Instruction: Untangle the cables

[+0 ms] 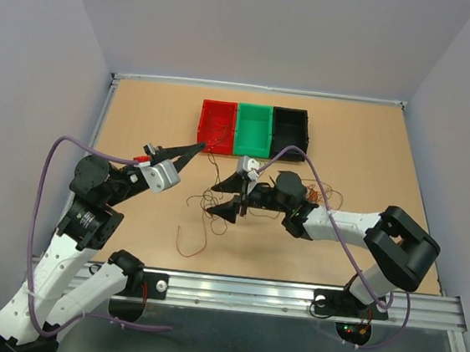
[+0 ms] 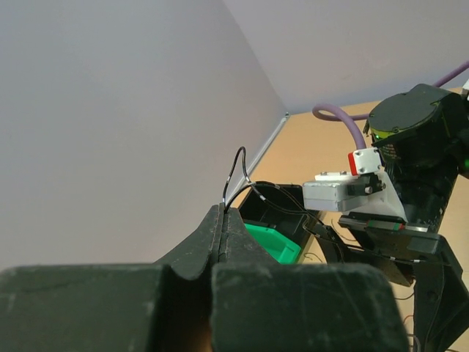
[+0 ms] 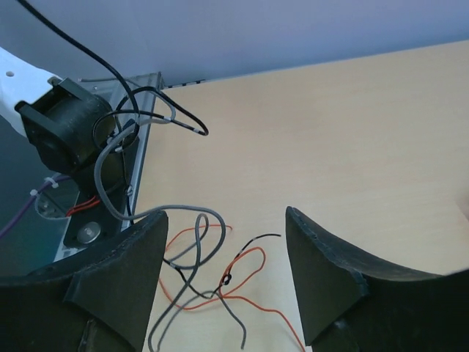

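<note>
Your left gripper [image 2: 224, 214] is pinched shut on a dark cable [image 2: 238, 158]; your right gripper [image 3: 223, 214] gapes empty over the cables [image 3: 226, 279] at mid-frame; pulling now, with nothing pinned, could drag the whole clump.

The left arm [image 1: 88, 211] rises from the tabletop's near edge and points toward the far edge. The left gripper [image 1: 197, 148] is closed tight, pinching a dark cable [image 2: 242, 149]. The right arm [image 1: 339, 223] folds by the right edge, its forearm reaching left. The right gripper [image 1: 231, 194] is spread wide over the middle.
</note>
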